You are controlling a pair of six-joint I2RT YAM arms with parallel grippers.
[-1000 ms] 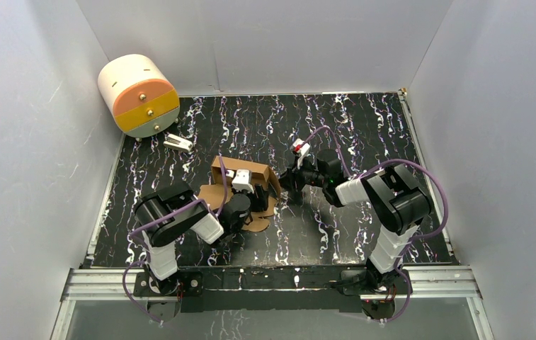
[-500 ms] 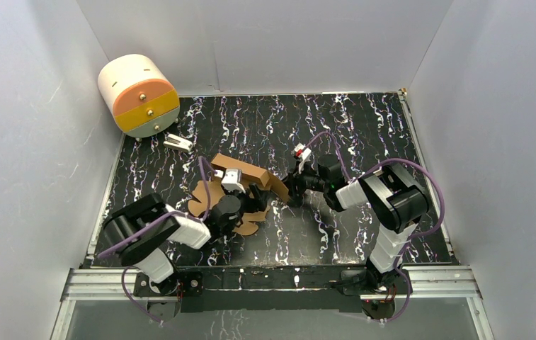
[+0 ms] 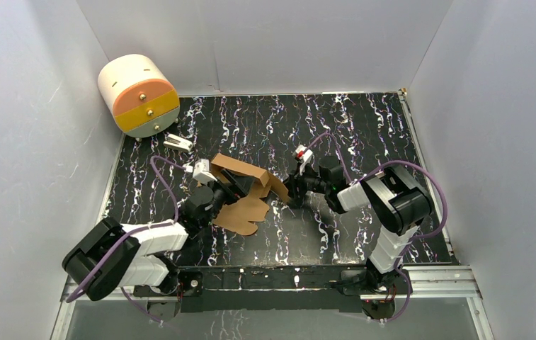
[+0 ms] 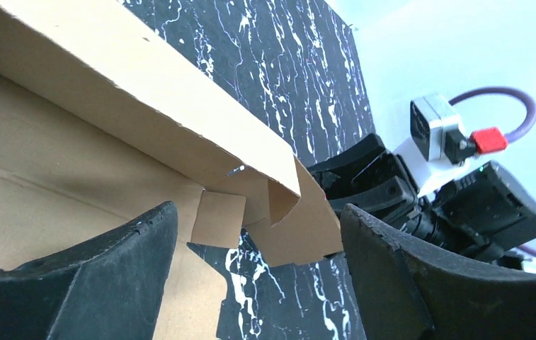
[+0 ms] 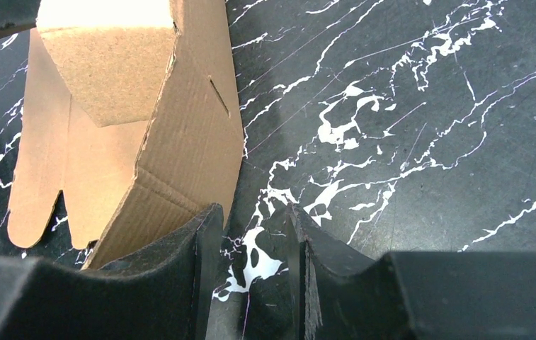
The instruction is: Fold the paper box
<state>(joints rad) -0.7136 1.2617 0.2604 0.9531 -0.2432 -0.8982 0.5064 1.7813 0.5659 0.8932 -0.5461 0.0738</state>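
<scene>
The paper box (image 3: 249, 185) is brown cardboard, partly folded, in the middle of the table, with rounded flaps lying flat at its near side. My left gripper (image 3: 229, 188) is raised at the box's left side. In the left wrist view the left gripper (image 4: 258, 273) is open wide and empty, with a raised box wall (image 4: 109, 85) and small flaps beyond it. My right gripper (image 3: 290, 190) is at the box's right edge. In the right wrist view the right gripper (image 5: 249, 273) has a narrow gap showing only table, and its left finger (image 5: 204, 265) is against the cardboard (image 5: 187, 142).
A cream-orange-yellow cylindrical drawer unit (image 3: 137, 95) stands at the back left corner. A small white and grey object (image 3: 178, 143) lies in front of it. Grey walls enclose the black marbled table (image 3: 364, 127) on three sides.
My left arm has risen and swung left, and its gripper has come off the top of the box to its left side. The box's walls are still standing. The right arm has barely moved.
</scene>
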